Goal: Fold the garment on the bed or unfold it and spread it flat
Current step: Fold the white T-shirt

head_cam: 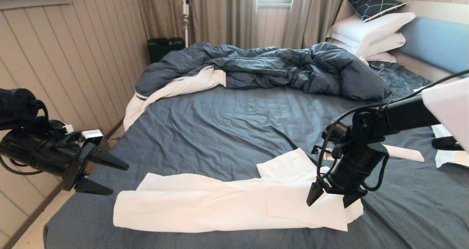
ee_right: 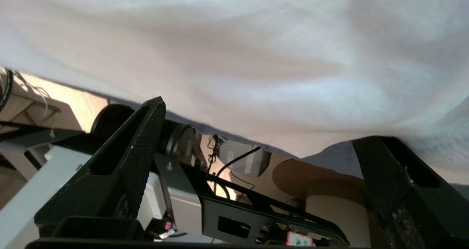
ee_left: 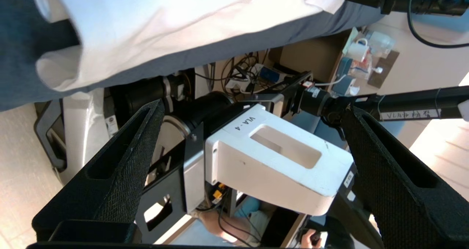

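The garment (head_cam: 227, 201), a white T-shirt, lies folded into a long band across the near part of the bed (head_cam: 227, 131), with one sleeve sticking out towards the far side of the bed. No chest print shows. My left gripper (head_cam: 118, 179) hovers open just off the garment's left end, pointing at it, with nothing between its fingers. In the left wrist view the garment (ee_left: 165, 21) lies beyond the gripper (ee_left: 253, 106). My right gripper (head_cam: 329, 203) points down, open, just above the garment's right end. White cloth (ee_right: 234, 51) fills the right wrist view past the gripper (ee_right: 262, 120).
A rumpled dark-blue duvet (head_cam: 274, 65) with white lining covers the far half of the bed. White pillows (head_cam: 370, 29) are stacked by the light-blue headboard (head_cam: 436, 40). Other white cloth (head_cam: 449, 159) lies at the right edge. A panelled wall (head_cam: 55, 58) runs along the left.
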You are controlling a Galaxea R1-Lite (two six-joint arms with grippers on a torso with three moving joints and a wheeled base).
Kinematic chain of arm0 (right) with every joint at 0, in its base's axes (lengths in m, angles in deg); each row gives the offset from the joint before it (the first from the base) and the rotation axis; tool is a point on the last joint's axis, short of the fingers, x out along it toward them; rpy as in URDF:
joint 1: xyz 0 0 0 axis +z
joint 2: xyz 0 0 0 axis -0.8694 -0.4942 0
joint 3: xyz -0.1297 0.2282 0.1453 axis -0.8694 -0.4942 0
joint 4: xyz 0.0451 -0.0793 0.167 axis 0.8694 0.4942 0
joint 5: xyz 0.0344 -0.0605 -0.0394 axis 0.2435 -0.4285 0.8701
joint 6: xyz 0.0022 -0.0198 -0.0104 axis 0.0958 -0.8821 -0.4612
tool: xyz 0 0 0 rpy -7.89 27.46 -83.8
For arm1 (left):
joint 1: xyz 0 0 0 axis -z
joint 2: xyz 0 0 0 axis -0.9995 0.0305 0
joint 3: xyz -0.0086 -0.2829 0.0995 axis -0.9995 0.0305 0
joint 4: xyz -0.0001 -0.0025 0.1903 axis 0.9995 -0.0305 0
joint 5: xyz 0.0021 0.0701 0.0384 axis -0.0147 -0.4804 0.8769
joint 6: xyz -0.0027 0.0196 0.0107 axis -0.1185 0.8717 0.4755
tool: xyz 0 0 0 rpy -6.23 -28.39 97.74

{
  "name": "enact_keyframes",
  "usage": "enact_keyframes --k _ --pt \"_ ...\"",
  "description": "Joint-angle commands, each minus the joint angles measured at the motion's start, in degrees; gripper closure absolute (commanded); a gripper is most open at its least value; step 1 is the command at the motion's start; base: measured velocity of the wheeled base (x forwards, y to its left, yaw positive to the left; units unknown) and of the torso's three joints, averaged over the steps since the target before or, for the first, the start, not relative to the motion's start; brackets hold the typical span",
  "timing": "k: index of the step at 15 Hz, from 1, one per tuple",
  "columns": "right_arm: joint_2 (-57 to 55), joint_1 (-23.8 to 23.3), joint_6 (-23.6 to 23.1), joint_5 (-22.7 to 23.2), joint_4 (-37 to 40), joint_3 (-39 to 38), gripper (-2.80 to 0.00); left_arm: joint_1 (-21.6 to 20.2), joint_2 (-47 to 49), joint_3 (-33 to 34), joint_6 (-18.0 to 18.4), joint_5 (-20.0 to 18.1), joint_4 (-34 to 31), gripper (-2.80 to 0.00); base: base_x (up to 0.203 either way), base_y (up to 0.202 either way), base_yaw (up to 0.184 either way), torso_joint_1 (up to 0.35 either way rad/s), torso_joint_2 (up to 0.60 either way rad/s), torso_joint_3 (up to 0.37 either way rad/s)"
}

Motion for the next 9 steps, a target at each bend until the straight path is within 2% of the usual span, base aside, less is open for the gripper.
enact_keyframes --k 1,2,4,9 --pt "-1.67 0.72 0.81 -0.1 0.27 0.93 -2.8 -0.29 0.31 0.18 0.15 -0.31 -0.41 -2.8 0.0 0.0 0.0 0.0 0.0 0.0" --pt "-1.76 0.81 1.09 -0.3 0.27 0.94 -2.8 -0.3 0.52 0.18 0.15 -0.39 -0.41 -2.8 0.0 0.0 0.0 0.0 0.0 0.0" --pt "-1.54 0.73 1.18 -0.47 0.27 0.94 0.0 -0.25 0.69 0.18 0.24 -1.01 -0.61 -2.8 0.0 0.0 0.0 0.0 0.0 0.0" --pt "-0.88 0.63 1.97 -2.14 0.27 0.59 0.0 -0.22 1.47 0.14 0.19 -1.1 -0.68 -2.8 0.0 0.0 0.0 0.0 0.0 0.0"
